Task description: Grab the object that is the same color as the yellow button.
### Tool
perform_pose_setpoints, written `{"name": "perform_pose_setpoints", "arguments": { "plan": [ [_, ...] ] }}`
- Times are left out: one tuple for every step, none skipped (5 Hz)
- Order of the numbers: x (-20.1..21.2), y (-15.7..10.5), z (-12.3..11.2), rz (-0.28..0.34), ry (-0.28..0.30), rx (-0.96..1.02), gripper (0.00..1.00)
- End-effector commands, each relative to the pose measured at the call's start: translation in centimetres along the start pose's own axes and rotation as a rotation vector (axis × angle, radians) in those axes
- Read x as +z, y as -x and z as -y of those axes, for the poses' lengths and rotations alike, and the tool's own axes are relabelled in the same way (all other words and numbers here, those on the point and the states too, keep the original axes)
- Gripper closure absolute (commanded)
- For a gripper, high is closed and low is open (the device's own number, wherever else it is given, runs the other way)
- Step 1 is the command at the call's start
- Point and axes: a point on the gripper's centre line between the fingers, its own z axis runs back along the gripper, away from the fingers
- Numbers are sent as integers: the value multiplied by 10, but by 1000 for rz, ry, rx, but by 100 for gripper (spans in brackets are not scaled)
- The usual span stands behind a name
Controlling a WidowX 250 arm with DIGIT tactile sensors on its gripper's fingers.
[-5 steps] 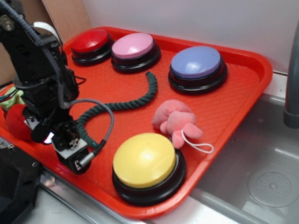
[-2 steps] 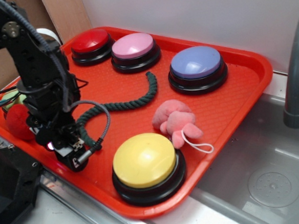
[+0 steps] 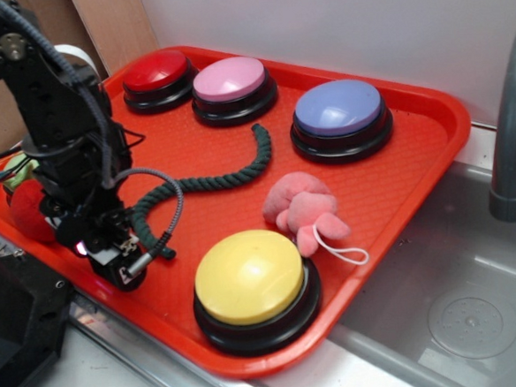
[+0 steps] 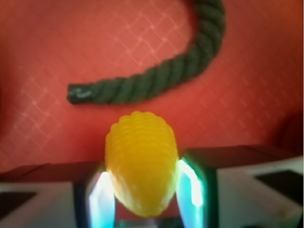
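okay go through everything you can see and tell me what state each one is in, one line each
toy corn: gripped between the end effector's fingers
end effector: shut on the corn
yellow button: upright on tray, untouched
green rope: lying curved on tray
pink plush: lying loose beside yellow button
red tray: flat, holding everything

Kitchen-style test station: steel sink basin (image 3: 461, 312) and grey faucet (image 3: 510, 131) adjoin the red tray's (image 3: 416, 178) right edge.
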Motion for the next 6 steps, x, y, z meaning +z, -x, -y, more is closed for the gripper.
{"name": "perform_pose_setpoints", "arguments": {
  "plan": [
    [66, -22, -15, 133, 53, 6, 100],
    [111, -40, -34, 189, 67, 47, 100],
    [150, -58, -55, 229, 89, 108, 100],
    [175, -74, -65, 216, 86, 107, 100],
    [186, -85, -80, 218, 49, 117, 100],
    [180, -93, -84, 150, -42, 70, 100]
  ]
}}
